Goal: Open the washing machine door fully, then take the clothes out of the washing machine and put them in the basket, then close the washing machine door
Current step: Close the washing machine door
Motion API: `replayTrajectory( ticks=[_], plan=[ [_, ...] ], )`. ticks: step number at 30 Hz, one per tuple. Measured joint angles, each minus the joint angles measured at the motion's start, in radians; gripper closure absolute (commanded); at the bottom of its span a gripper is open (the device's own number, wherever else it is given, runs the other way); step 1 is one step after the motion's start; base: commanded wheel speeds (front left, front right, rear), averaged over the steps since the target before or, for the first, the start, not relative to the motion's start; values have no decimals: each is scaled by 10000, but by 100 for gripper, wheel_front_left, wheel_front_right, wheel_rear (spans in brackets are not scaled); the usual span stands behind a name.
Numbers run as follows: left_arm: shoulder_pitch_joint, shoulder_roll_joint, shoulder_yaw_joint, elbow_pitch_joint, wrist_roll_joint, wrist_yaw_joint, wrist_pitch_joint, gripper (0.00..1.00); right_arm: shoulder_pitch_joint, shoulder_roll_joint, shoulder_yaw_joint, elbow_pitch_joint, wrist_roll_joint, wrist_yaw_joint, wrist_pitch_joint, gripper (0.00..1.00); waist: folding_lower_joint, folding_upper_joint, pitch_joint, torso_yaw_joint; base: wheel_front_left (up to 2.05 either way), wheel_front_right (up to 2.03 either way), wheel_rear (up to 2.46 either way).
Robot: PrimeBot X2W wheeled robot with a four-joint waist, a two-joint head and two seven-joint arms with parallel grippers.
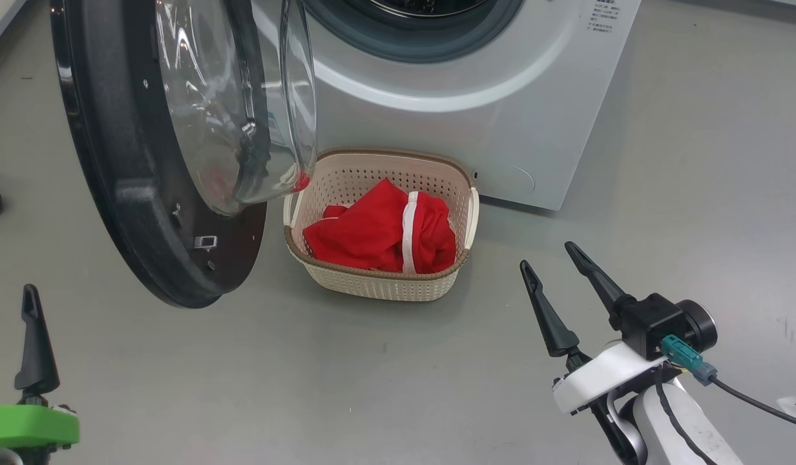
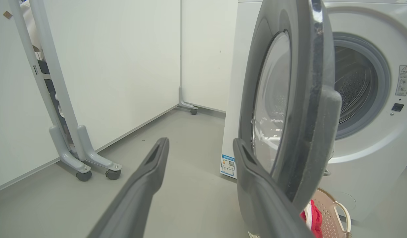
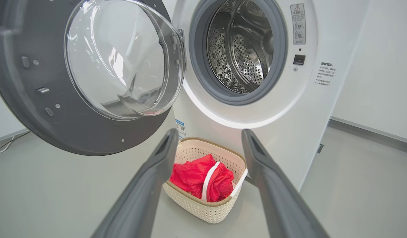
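**Time to Shut the Door**

The red clothes [image 1: 372,232] lie in the basket [image 1: 385,289] on the floor [image 1: 372,374], right in front of the washing machine [image 1: 501,97]. The drum [image 3: 243,49] looks empty. The washing machine door [image 1: 114,161] hangs open, its edge just beside the left hand [image 2: 200,142], on that hand's right. The right hand [image 1: 546,255] is farther off. Both hands are spread wide and hold nothing. I think the door will swing close over the basket.

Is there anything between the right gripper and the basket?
Just bare grey floor between the right gripper and the basket, as the head view shows.
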Motion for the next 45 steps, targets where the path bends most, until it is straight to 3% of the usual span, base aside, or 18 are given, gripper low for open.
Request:
replayTrajectory(
  ticks=[27, 28, 29, 30, 39, 45],
  plan=[
    [-27, 163, -297, 692, 13, 0, -238, 0, 148, 48, -17, 2, 0, 2, 0, 0, 0, 0, -146, 11, 0, 0, 0],
    [-28, 184, -309, 700, 13, 0, -251, 21, 169, 48, -13, 4, 0, 2, 0, 0, 0, 0, -155, 9, 0, 0, 0],
    [-30, 194, -311, 717, 8, 0, -314, 65, 184, 50, -12, 4, 0, 2, 0, 0, 0, 0, -162, 8, 0, 0, 0],
    [-35, 192, -313, 744, -4, 0, -313, 100, 192, 54, -6, 6, 0, 2, -2, 0, 0, 0, -170, 5, 0, 0, 0],
    [-62, 328, -581, 878, 0, 0, -313, 100, 194, 63, 19, 6, -2, 4, -2, 0, 0, 1, -165, -19, 0, 0, 0],
    [-225, 915, -686, 963, 282, 0, -309, 100, 194, 63, 17, 4, -2, 4, -2, 0, 0, 0, -108, -35, 0, 0, 0]
  ],
)
